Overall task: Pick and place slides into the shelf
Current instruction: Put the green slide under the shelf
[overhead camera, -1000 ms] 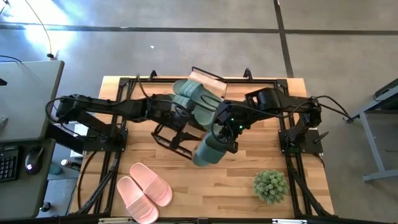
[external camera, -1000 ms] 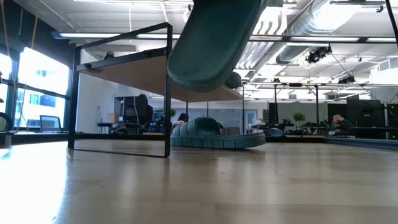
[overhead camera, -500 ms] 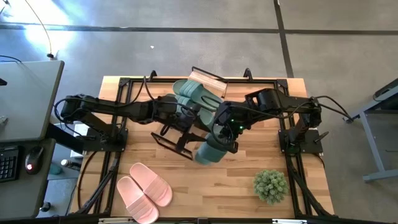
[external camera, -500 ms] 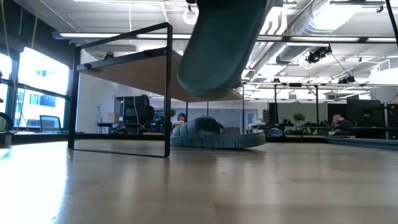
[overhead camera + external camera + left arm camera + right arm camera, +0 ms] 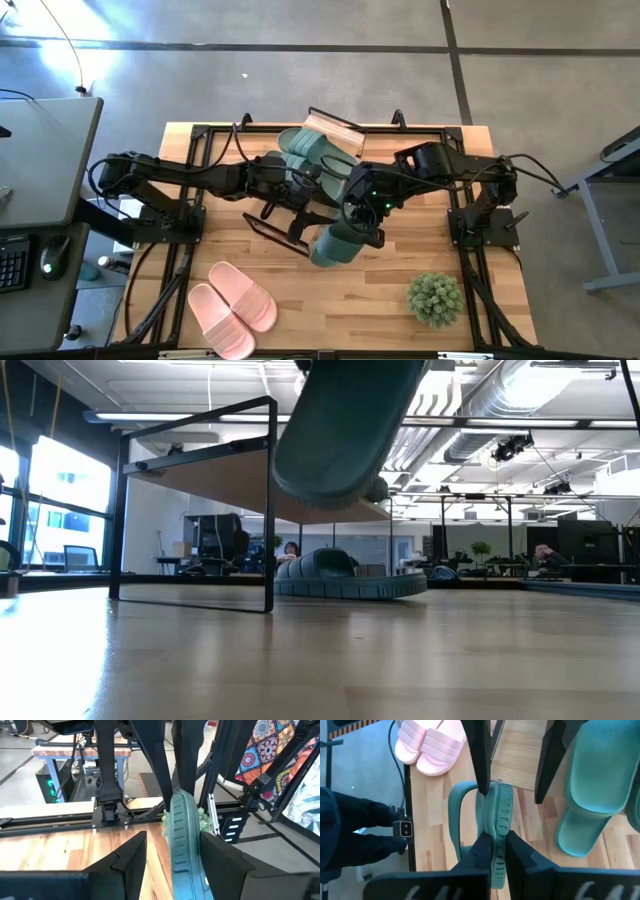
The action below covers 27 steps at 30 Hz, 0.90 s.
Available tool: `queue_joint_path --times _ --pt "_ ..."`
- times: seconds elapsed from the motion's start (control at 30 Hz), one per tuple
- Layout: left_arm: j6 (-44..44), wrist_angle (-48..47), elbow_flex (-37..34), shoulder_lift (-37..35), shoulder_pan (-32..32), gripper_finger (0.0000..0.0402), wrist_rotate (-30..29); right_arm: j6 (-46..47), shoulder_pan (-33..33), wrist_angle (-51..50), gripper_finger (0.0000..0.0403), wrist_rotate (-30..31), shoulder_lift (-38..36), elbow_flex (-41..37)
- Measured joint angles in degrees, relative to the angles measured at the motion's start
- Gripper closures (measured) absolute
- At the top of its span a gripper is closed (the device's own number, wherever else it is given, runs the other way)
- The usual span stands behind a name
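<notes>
Just below centre of the high view, the right claw (image 5: 345, 232) is clamped on the edge of a sage green slide (image 5: 335, 245), carried clear of the desk (image 5: 480, 310) with its long axis running from centre frame toward lower left. The shelf (image 5: 300, 215) stands tilted just left of it; the left claw (image 5: 290, 195) has its fingers part-spread around the held slide. Two more green slides (image 5: 310, 160) lie at upper centre on and beside the shelf; the pink pair (image 5: 232, 308) sits at lower left. The right arm is plainly nearer — its slide hangs beside the shelf's near edge. Open desk lies below; the potted plant (image 5: 435, 298) crowds lower right.
</notes>
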Motion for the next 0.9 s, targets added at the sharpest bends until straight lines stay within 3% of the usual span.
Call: queue_joint_path --times 0.6,0.9 --pt "-2.86 1.94 0.0 0.0 0.02 0.0235 1.62 -2.58 -0.15 1.97 0.0403 1.56 -0.04 0.0" --pt "-2.92 2.2 0.0 0.0 -0.5 0.0289 3.39 -2.6 -0.17 3.08 0.0403 1.6 -0.04 0.0"
